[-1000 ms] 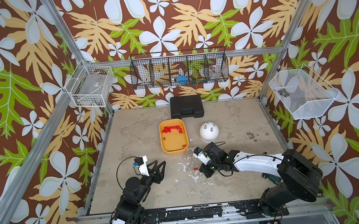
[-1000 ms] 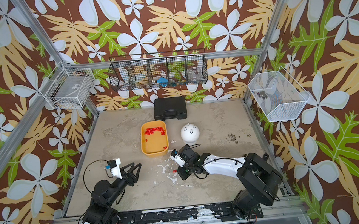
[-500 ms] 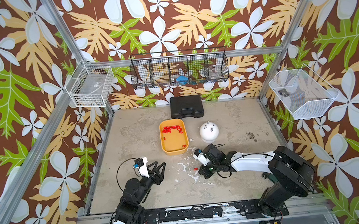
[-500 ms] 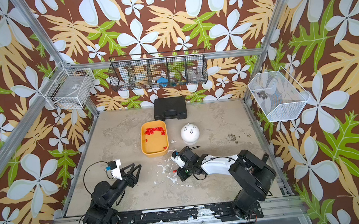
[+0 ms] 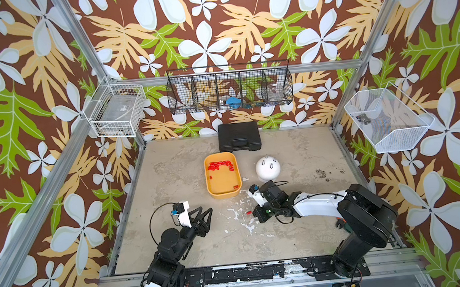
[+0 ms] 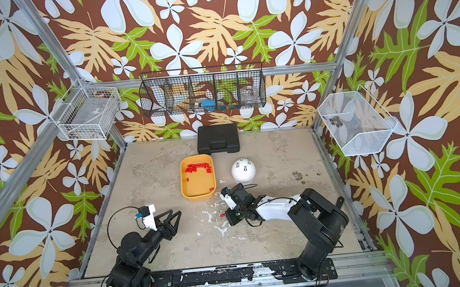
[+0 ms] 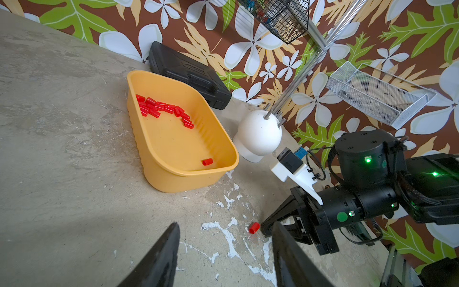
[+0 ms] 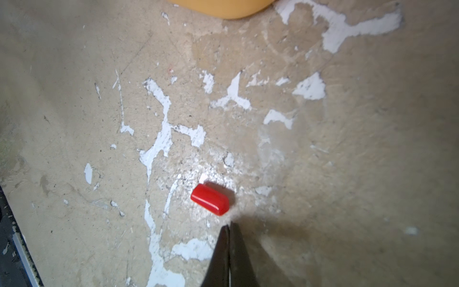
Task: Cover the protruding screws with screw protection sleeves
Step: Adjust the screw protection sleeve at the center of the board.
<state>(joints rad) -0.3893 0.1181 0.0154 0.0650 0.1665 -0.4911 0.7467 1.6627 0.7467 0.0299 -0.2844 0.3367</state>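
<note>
- Red sleeve (image 5: 248, 213), in both top views, lay at 9 o'clock just off the right jaws, pressed together
- Long axis ran 9-to-3; left jaws, apart, sat farther off

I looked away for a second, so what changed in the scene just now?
The right arm's black elbow swung inward; its shut right gripper stayed beside the loose red plastic sleeve. Nothing grasped or released. Left gripper, orange plastic tray, white dome unmoved.

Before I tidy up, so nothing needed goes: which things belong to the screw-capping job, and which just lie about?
Job: protruding screws, white dome, red sleeves, yellow tray, loose sleeve.
Lying about: black case, black wire rack, two white baskets.
</note>
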